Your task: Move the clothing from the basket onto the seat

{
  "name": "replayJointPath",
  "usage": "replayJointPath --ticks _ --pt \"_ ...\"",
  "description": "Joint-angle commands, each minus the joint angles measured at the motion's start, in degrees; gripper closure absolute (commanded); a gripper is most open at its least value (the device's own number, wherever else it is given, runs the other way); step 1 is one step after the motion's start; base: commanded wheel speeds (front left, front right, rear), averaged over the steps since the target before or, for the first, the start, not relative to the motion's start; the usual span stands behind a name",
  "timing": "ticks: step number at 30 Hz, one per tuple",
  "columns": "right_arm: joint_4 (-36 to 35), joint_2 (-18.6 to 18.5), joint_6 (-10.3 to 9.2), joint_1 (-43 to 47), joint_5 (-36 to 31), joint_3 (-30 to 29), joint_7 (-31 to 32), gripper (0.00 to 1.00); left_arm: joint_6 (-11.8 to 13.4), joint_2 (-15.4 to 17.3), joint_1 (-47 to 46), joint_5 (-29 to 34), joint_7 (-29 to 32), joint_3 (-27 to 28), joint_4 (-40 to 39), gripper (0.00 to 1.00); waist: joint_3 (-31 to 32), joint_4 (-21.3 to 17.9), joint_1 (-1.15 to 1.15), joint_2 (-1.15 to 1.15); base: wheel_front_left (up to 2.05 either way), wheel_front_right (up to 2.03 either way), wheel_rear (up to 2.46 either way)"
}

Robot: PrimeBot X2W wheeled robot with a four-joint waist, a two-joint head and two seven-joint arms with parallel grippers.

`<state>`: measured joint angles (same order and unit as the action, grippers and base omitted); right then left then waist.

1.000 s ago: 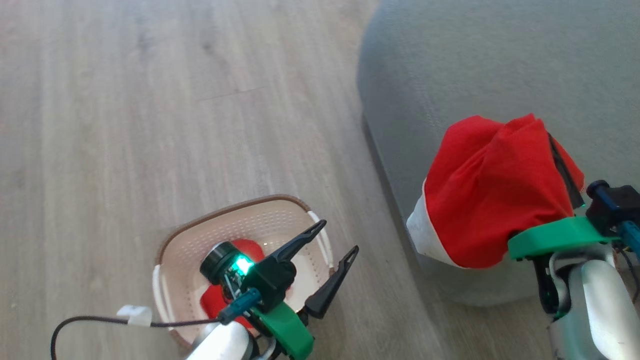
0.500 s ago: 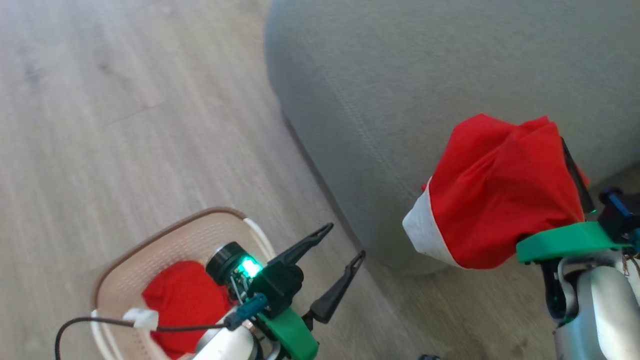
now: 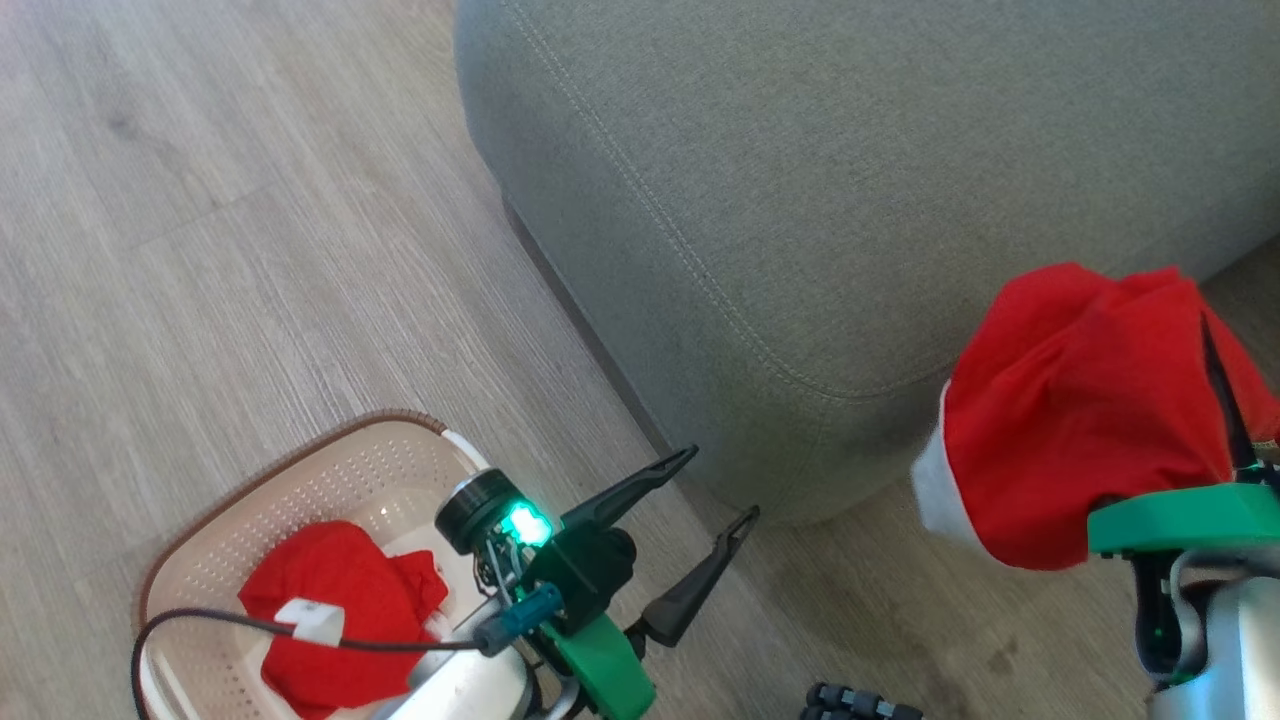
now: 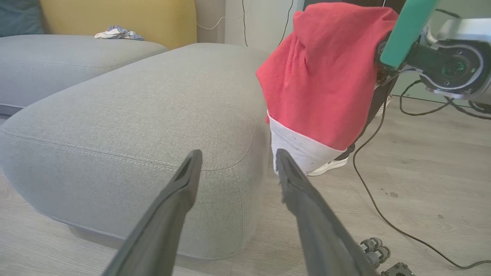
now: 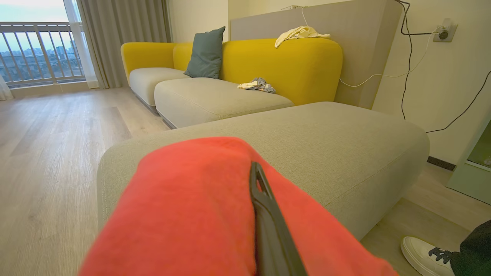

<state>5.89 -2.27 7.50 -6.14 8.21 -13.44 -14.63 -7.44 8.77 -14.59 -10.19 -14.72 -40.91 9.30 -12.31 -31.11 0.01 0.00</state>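
Note:
A red garment with a white hem (image 3: pixel 1080 420) hangs draped over my right gripper (image 5: pixel 255 168), which is shut on it; one dark finger (image 3: pixel 1225 390) shows through the fabric. It hangs in the air beside the rounded corner of the grey seat (image 3: pixel 850 200), which lies ahead in the right wrist view (image 5: pixel 326 138). A second red garment (image 3: pixel 330 600) lies in the cream basket (image 3: pixel 300 450) on the floor at lower left. My left gripper (image 3: pixel 720 485) stands open and empty just right of the basket, pointing at the seat's corner (image 4: pixel 134 107).
Wooden floor surrounds the seat. A white sneaker (image 5: pixel 422 249) and a person's dark trouser leg (image 5: pixel 472 245) are at the seat's right end. A black cable (image 4: pixel 383 214) trails over the floor there. Yellow sofa backs (image 5: pixel 284 65) rise behind. Small wheels (image 3: pixel 850 700) sit near my base.
The head view has swung, so the seat's corner now sits centre and the basket at lower left. The right gripper still holds the garment; the left stays open.

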Motion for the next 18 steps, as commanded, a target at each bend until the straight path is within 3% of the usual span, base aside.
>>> replayJointPath --ticks 1,10,18 --pt "-2.3 -0.6 -0.01 -0.4 0.3 0.7 -0.4 1.00 0.0 0.0 -2.4 -0.4 -0.3 1.3 -1.7 0.00 0.0 0.0 -0.01 0.00 0.00 0.00 0.00" --pt "-2.6 -0.6 -0.01 -2.0 2.7 0.0 -0.4 1.00 0.0 -0.2 -2.2 -0.3 -0.3 1.6 -1.9 0.00 0.1 0.2 -0.01 0.00 0.00 0.00 0.00" --pt "-3.6 -1.2 -0.01 -8.6 2.3 -1.8 -0.4 1.00 0.0 0.5 -1.8 0.6 -0.3 2.4 -2.5 0.00 -1.5 0.3 -0.01 0.00 0.00 0.00 0.00"
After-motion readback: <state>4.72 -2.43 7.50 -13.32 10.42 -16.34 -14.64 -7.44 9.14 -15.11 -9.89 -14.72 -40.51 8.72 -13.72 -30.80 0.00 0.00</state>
